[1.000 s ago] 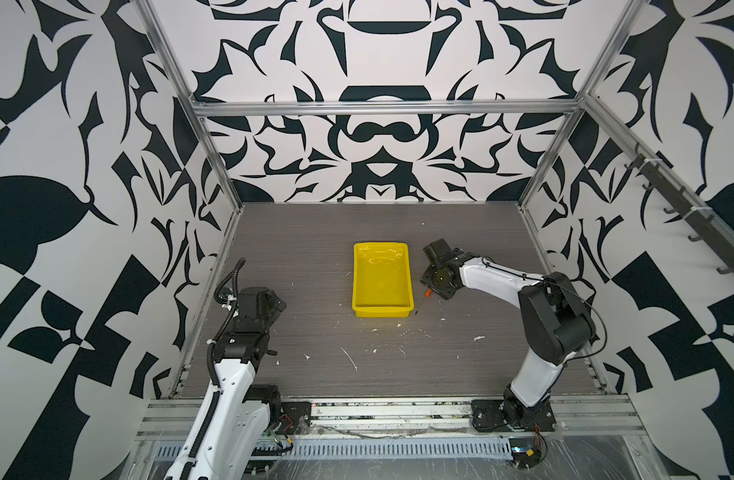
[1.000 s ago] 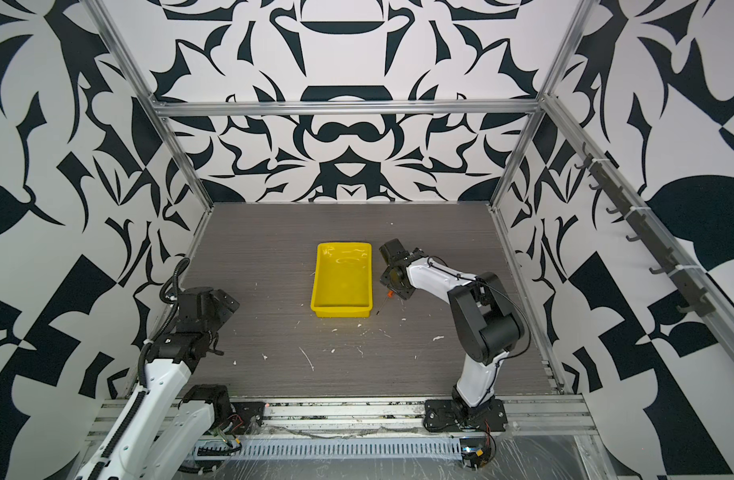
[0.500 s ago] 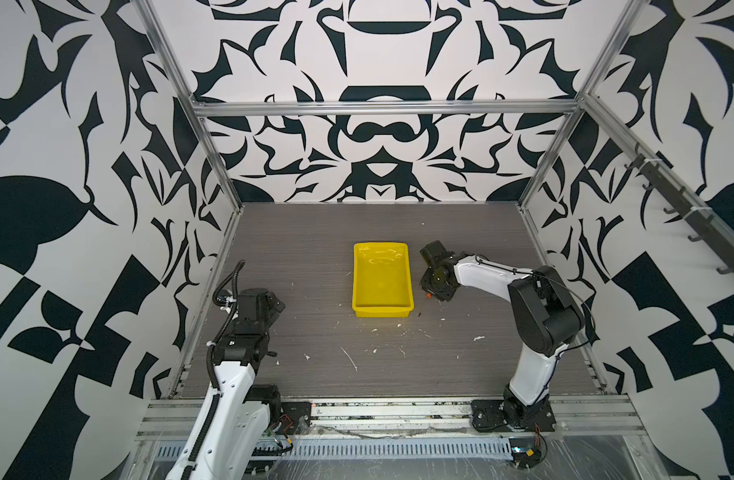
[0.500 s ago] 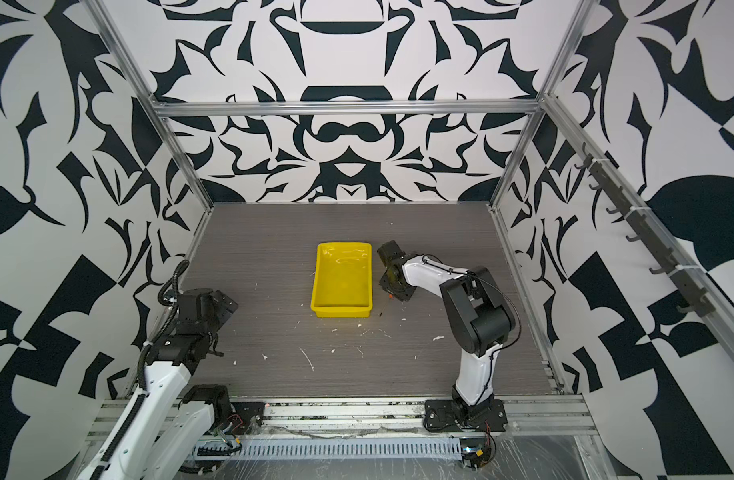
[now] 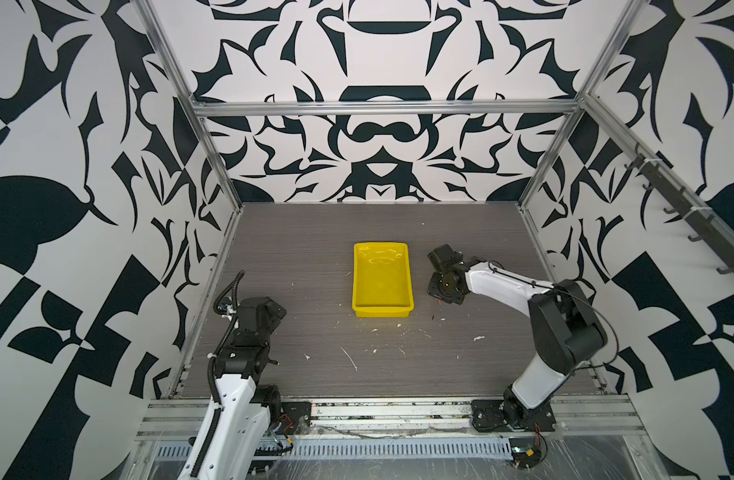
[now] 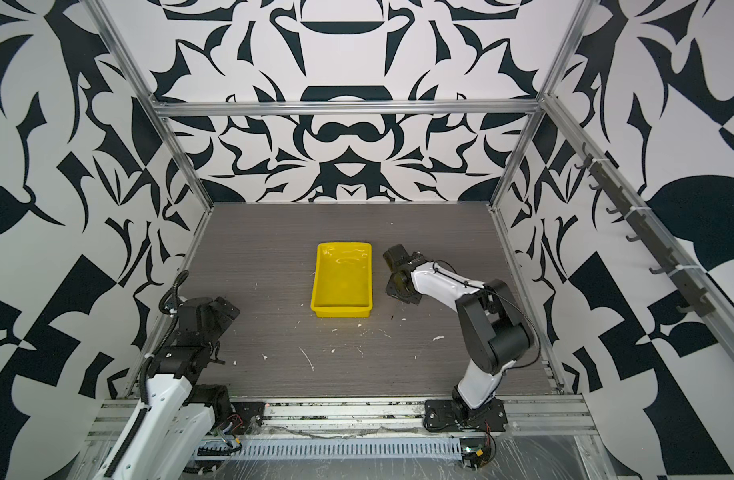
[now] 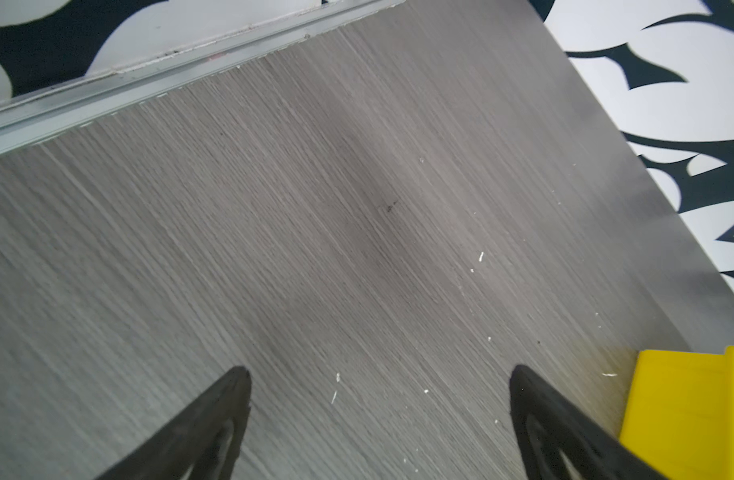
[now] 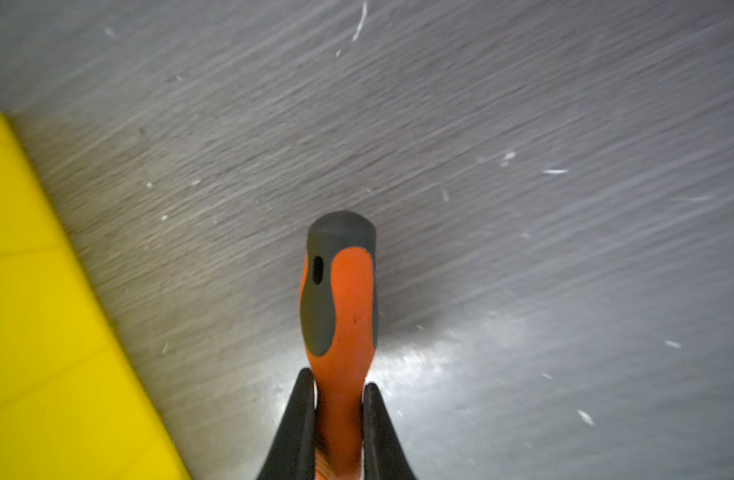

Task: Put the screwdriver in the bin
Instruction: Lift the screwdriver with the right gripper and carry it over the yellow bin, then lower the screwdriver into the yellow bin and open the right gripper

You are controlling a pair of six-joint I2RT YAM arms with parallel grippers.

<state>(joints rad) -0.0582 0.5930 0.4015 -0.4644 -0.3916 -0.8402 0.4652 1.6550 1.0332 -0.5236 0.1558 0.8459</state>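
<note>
The right jaws are pinching the screwdriver by the narrow neck of its orange handle, with one finger pressing on each side. Its grey-capped end is poking out past the fingertips over the grey tabletop. Whether the screwdriver is touching that surface cannot be told. The yellow bin is sitting just beside these jaws, apart from the screwdriver. The left jaws are standing wide open, with bare tabletop showing between the fingers. A corner of the bin is showing beyond one of them. In both top views the left arm is hanging well apart from the bin.
</note>
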